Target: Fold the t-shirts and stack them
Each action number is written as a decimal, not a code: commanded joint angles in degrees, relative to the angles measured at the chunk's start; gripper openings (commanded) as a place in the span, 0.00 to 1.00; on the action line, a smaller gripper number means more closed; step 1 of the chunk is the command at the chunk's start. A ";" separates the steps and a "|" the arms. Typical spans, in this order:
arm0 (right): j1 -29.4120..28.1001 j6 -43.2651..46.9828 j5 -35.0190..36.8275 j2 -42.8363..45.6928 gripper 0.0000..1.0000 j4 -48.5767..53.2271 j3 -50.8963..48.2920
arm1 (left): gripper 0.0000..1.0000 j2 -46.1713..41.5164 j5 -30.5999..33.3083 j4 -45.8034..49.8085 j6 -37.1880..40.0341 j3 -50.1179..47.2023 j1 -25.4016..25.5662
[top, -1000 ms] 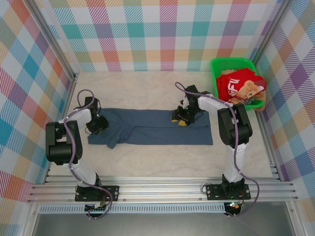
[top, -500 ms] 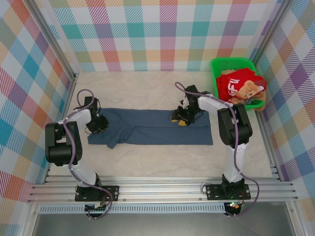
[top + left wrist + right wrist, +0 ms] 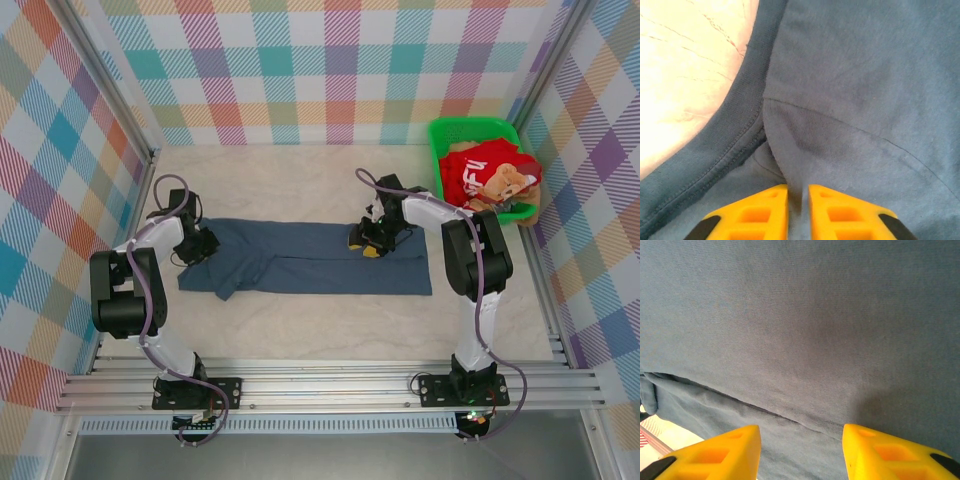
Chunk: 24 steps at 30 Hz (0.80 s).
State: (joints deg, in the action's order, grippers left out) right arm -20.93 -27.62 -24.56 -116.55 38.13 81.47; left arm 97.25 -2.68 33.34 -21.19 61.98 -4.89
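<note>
**Shirt status: left clamped on cloth, right spread over a layer edge**

Blue t-shirt (image 3: pixel 320 262) is lying flat across the middle of the table (image 3: pixel 300 180), long side running left to right, with one sleeve poking out toward the near left.

Left gripper (image 3: pixel 200 245) is sitting at the shirt's far-left corner. In the left wrist view the left gripper (image 3: pixel 798 192) is showing its jaws nearly together and pinching a small ridge of the blue t-shirt (image 3: pixel 865 100). Creases are fanning out from the pinch. A stitched band is curving just left of the fingers, with bare table beyond it.

Right gripper (image 3: pixel 370 240) is sitting in from the shirt's far edge, right of centre. In the right wrist view the right gripper (image 3: pixel 801 429) is standing with its jaws wide apart and gripping nothing. The blue t-shirt (image 3: pixel 800 315) is spreading smooth under and ahead of it, and a layer edge is crossing between the fingers.

Red t-shirt (image 3: pixel 480 168) is lying bunched in the green basket (image 3: pixel 470 124) at the far right, well apart from both grippers.

Hard to make out:
- Both wrist views are cutting the fingers off at the bottom edge.
- Whether the right fingertips are touching the cloth, I cannot tell.
- Whether the stitched band is collar or hem, I cannot tell.
- White lettering on the red shirt is only partly showing.
</note>
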 commanded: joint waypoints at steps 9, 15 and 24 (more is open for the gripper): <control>0.29 0.37 -1.11 -0.52 0.47 -0.41 -1.23 | 0.20 0.57 -0.37 2.57 0.33 1.80 2.01; 0.31 0.55 -1.08 -0.43 0.47 -0.32 -1.30 | 0.11 0.56 0.77 3.00 0.49 2.00 2.16; 0.36 0.55 -0.18 -1.52 0.45 1.06 -1.22 | 0.00 1.18 3.52 4.36 1.09 5.31 2.16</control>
State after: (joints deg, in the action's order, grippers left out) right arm -20.82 -27.62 -24.53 -116.60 38.15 80.88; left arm 97.76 -0.73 36.03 -20.97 65.06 -3.33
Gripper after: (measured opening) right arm 0.454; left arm 0.049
